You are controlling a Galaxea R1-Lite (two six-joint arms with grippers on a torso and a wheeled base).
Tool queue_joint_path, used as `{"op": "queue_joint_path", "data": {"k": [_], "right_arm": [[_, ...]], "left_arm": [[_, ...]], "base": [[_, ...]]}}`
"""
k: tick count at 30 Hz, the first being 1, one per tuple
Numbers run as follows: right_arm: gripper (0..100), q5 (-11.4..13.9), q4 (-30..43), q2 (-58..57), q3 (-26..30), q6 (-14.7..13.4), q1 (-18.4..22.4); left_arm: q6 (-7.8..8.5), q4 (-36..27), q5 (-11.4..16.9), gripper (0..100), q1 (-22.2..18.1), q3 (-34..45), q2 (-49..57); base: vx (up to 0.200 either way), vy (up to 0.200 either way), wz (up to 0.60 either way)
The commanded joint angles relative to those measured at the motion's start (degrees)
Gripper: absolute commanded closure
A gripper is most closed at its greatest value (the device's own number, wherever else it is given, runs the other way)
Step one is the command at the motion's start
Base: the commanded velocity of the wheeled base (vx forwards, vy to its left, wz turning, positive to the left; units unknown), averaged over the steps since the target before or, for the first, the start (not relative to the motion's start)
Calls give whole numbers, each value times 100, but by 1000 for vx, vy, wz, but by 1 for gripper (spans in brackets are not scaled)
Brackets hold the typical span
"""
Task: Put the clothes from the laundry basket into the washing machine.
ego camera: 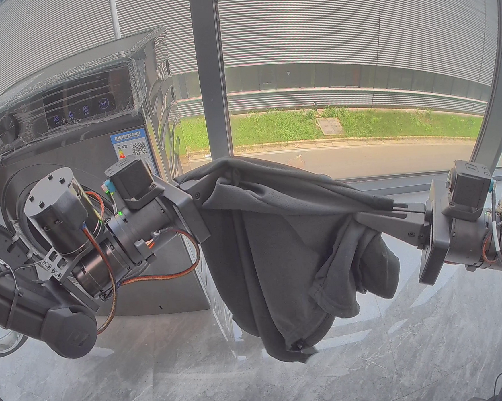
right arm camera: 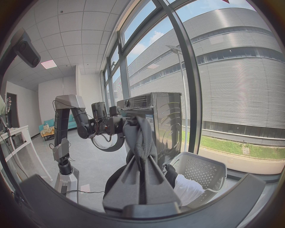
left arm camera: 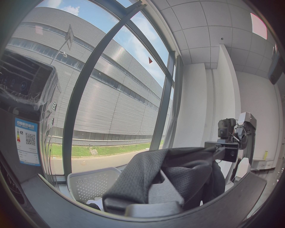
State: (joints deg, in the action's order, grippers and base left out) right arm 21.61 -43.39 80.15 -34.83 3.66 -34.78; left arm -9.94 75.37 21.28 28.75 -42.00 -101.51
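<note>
A dark grey garment [ego camera: 283, 247] hangs stretched in the air between my two grippers, its lower folds dangling above the floor. My left gripper [ego camera: 195, 188] is shut on one end, just right of the washing machine [ego camera: 84, 125]. My right gripper [ego camera: 378, 214] is shut on the other end. In the left wrist view the cloth [left arm camera: 166, 175] drapes over the left gripper [left arm camera: 154, 202]. The right wrist view has the right gripper [right arm camera: 142, 175] pinching the cloth [right arm camera: 141, 139]. The grey laundry basket [right arm camera: 202, 169] stands by the window with a white cloth [right arm camera: 187, 190] and a dark piece inside.
The machine's round door [right arm camera: 108, 145] stands swung open at its front. A large window with a dark post [ego camera: 209, 69] runs behind the machine. Grey marble floor [ego camera: 390, 359] lies below the garment. A white table [right arm camera: 17, 139] stands farther back in the room.
</note>
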Motion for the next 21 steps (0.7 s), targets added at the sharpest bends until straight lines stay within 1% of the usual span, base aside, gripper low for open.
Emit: {"op": "queue_joint_path", "data": {"k": [1,2,4,8,11,18,20,21], "right_arm": [[100,1,-12,-123,-129,3,129],[100,1,-3,-123,-147,3,138],[100,10,-3,-123,-209,3,244],[100,10,-12,-140,-279,-5,323],[100,18,-3,-132,-455,-32,490],[100,18,-12,-132,-472,-41,490],[100,10,-12,-132,-507,-41,498],[100,10,-12,-132,-622,-58,534]], "left_arm": [[-8,12,-2,100,-88,218,123],[-8,4,-2,100,-97,218,132],[-8,21,-2,100,-291,236,158],[-8,48,-2,100,-493,245,246],[-8,56,16,100,-493,289,334],[-8,74,25,100,-475,456,395],[-8,127,25,100,-484,456,395],[-17,153,25,100,-501,438,395]], "base": [[0,0,0],[0,0,0],[0,0,0],[0,0,0],[0,0,0],[0,0,0],[0,0,0],[0,0,0]]}}
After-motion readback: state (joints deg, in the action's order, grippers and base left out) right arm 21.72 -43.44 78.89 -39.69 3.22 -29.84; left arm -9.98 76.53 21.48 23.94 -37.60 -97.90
